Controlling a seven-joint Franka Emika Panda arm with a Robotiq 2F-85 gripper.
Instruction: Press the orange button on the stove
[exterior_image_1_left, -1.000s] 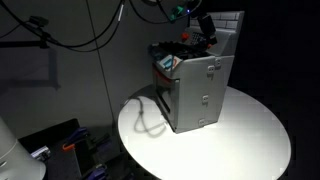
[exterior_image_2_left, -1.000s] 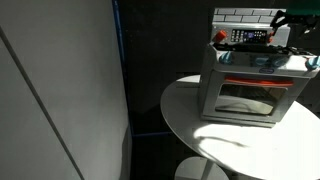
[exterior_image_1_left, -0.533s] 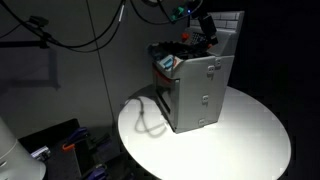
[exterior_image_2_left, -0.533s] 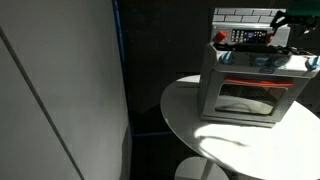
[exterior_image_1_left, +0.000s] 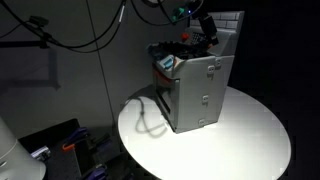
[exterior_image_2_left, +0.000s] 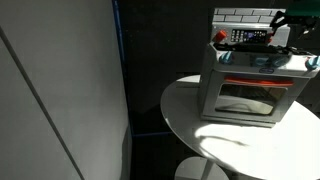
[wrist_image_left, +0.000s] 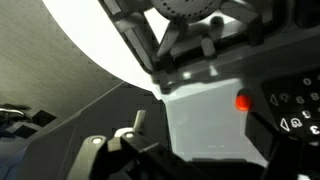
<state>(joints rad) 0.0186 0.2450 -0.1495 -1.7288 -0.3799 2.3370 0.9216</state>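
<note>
The grey toy stove (exterior_image_1_left: 196, 92) stands on a round white table (exterior_image_1_left: 245, 140); its oven door faces the camera in an exterior view (exterior_image_2_left: 246, 95). My gripper (exterior_image_1_left: 208, 33) hangs over the back of the cooktop by the white tiled panel, and it also shows in an exterior view (exterior_image_2_left: 286, 22). In the wrist view the fingers (wrist_image_left: 206, 48) are wide open with nothing between them, and a small orange button (wrist_image_left: 243, 101) sits just beyond them on a pale panel beside dark controls.
A cable's shadow (exterior_image_1_left: 148, 118) loops on the table beside the stove. A large pale wall panel (exterior_image_2_left: 60, 90) fills one side. Cables hang above and to the left of the stove (exterior_image_1_left: 90, 30). The table edge (exterior_image_2_left: 190, 135) drops off in front.
</note>
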